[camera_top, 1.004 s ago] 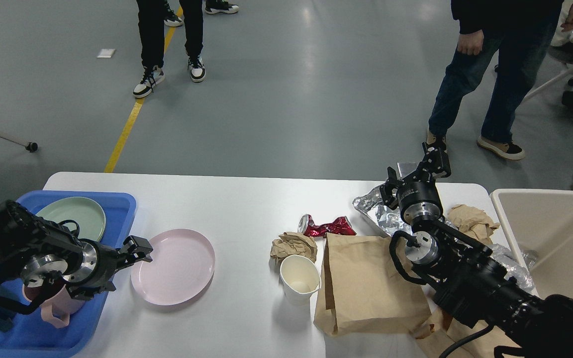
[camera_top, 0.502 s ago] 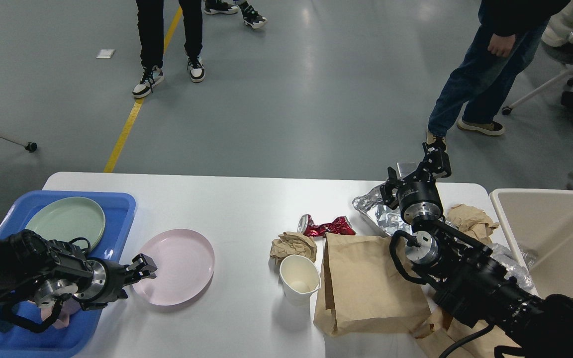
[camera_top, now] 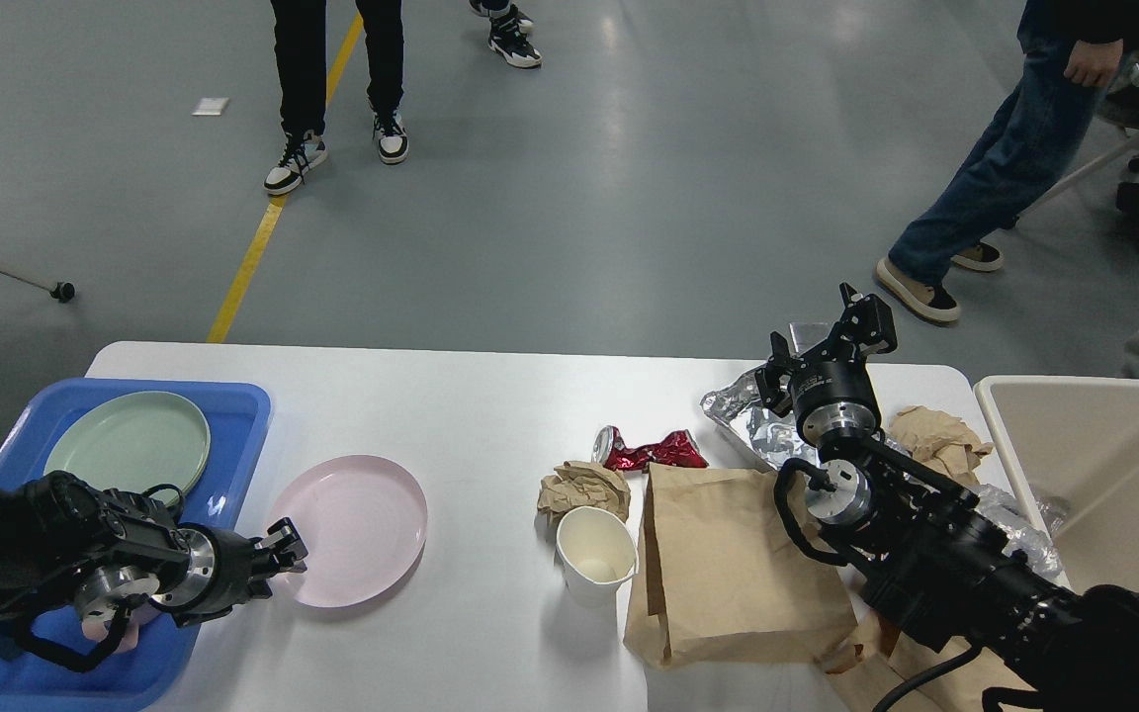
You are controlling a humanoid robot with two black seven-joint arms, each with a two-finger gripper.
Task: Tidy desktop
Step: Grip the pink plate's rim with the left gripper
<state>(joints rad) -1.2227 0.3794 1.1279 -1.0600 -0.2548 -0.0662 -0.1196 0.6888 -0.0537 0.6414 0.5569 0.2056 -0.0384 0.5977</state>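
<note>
Left pincer (camera_top: 285, 554) at the near-left rim of the pink plate (camera_top: 352, 529); whether it pinches the rim I cannot tell.
Right pincer (camera_top: 861, 321) hangs spread above crumpled foil (camera_top: 762, 425) at the far right of the white desktop (camera_top: 471, 396).

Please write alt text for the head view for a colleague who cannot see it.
A white desktop holds a pink plate beside a blue tray containing a green plate. The left end effector sits at the pink plate's near-left rim. To the right lie a paper cup, brown bag, crushed red can and foil, near a raised right end effector.
</note>
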